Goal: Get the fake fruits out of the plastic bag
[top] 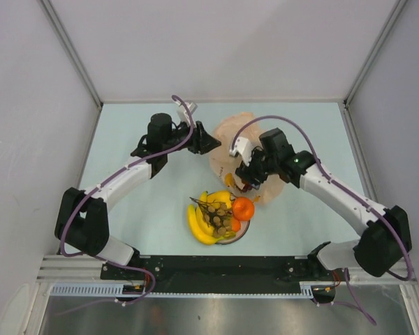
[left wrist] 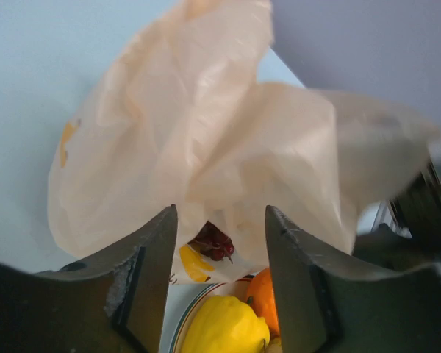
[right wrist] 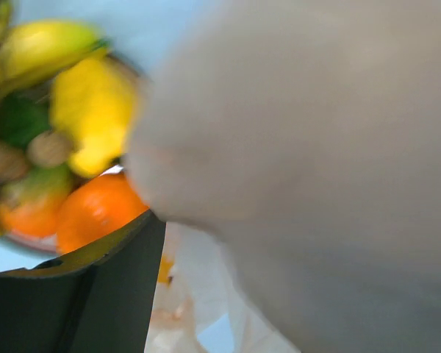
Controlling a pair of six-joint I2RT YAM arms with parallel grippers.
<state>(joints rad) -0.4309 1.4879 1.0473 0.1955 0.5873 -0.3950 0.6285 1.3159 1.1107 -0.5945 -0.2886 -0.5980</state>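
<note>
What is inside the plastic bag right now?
No fruit shows at the mouth of the plastic bag. Crumpled plastic covers the rest of the inside, so any fruit there cannot be seen.

a round white plate (left wrist: 198,303) with a thin coloured rim line is sitting on a pale blue-green table (top: 126,132), toward its near edge. white walls (top: 28,84) are enclosing three sides; a black bar (top: 223,265) is running along the front.

- A robotics lab test cell: pale bench (top: 126,209) walled on three sides by plain white panels (top: 28,84)
- Left arm (top: 122,180) and right arm (top: 335,192) bolted to a black rail (top: 216,266) at the bench's near edge
</note>
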